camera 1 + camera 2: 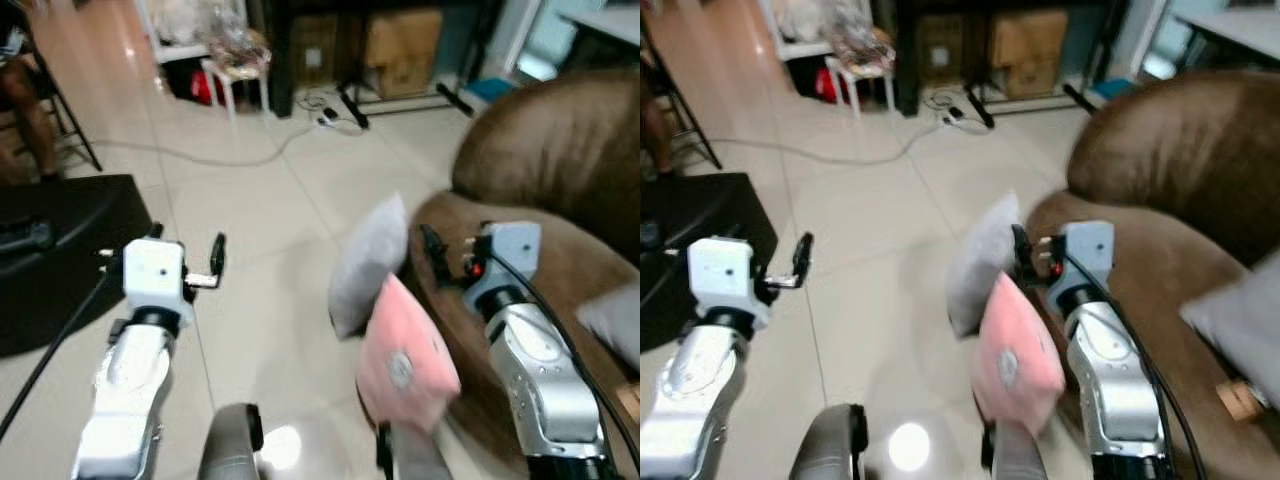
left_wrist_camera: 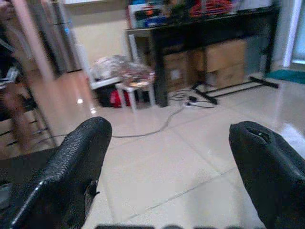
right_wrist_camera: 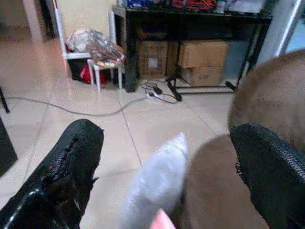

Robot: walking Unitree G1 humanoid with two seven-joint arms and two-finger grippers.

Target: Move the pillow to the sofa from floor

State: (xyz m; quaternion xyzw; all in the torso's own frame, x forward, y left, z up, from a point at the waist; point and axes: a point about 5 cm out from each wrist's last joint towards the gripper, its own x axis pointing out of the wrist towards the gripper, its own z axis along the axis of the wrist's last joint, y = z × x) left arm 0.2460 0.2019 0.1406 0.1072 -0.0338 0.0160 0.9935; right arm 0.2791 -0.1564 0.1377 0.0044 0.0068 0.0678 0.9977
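A grey pillow [image 1: 368, 265] stands on the tiled floor, leaning against the front of the brown sofa [image 1: 560, 180]. A pink pillow [image 1: 405, 360] leans on the sofa just in front of the grey one, nearer to me. My right gripper [image 1: 455, 245] is open and held above the sofa's front edge, just right of the grey pillow [image 3: 157, 183], with nothing between its fingers [image 3: 71, 157]. My left gripper [image 1: 200, 258] is open and empty over bare floor, well left of both pillows; its fingers [image 2: 78, 157] stand wide apart.
Another grey cushion [image 1: 615, 320] lies on the sofa seat at right. A low black piece of furniture stands at left, beside a chair with a person's leg [image 1: 35, 120]. At the back stand a black table with cardboard boxes [image 1: 400, 45], a white stool [image 1: 235, 75] and a floor cable [image 1: 200, 155].
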